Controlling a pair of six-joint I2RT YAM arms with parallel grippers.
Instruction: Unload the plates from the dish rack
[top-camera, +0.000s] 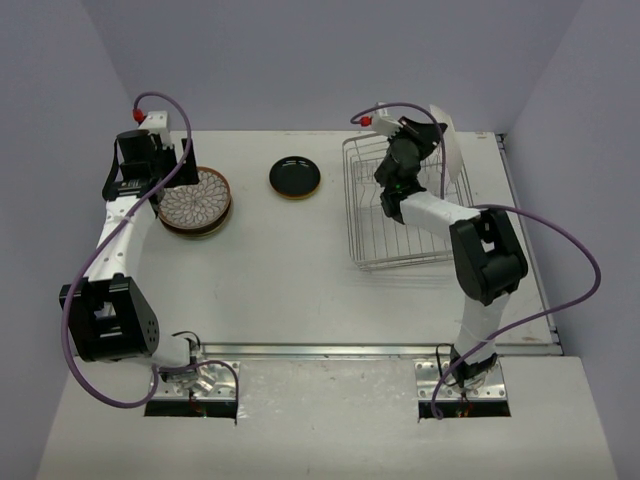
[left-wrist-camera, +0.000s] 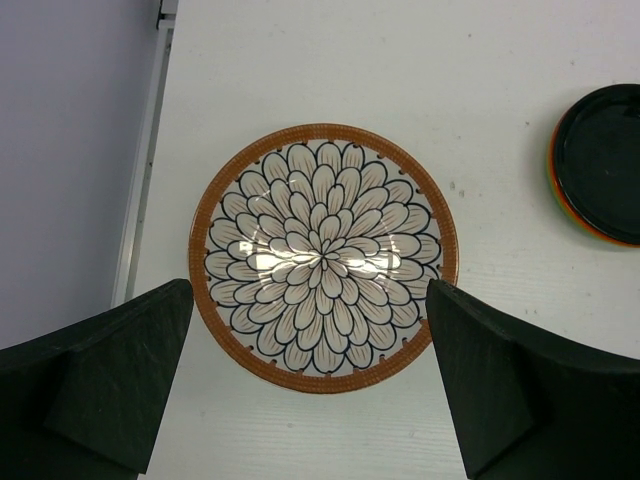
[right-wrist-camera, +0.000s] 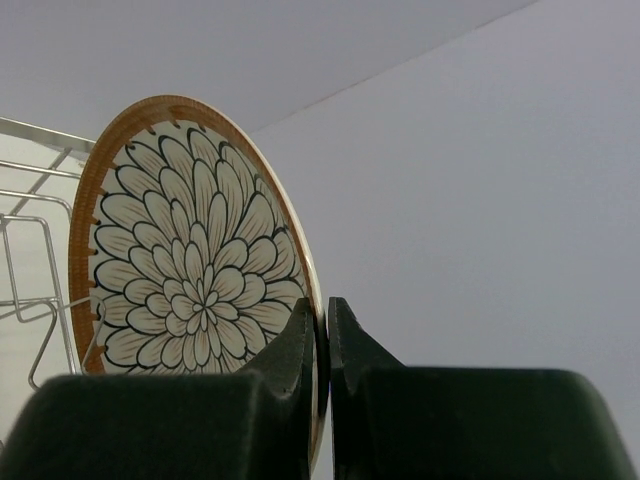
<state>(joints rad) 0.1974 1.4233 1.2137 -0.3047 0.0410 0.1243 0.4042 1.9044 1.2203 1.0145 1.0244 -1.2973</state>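
Since the dish rack (top-camera: 365, 235) at the table's three o'clock shows bare wires apart from one upright plate, the unloading looks nearly finished. Two piles lie flat on the table (top-camera: 300, 290). A flower plate (left-wrist-camera: 323, 258) tops a low stack at ten o'clock, and a black plate (top-camera: 295, 176) tops another at twelve, with orange and green rims showing under it. What remains, I judge, is the upright plate (right-wrist-camera: 190, 270), brown-rimmed with the same petal pattern, on edge at about one o'clock from the rack's middle. Whether it rests on the wires or hangs clear of them I cannot tell. The right gripper (right-wrist-camera: 327, 325) is clenched on its rim, its arm reaching forward over the rack. The left gripper (left-wrist-camera: 310, 295) hangs above the ten o'clock stack, tilted well away from straight down, fingers spread wide and grasping nothing.
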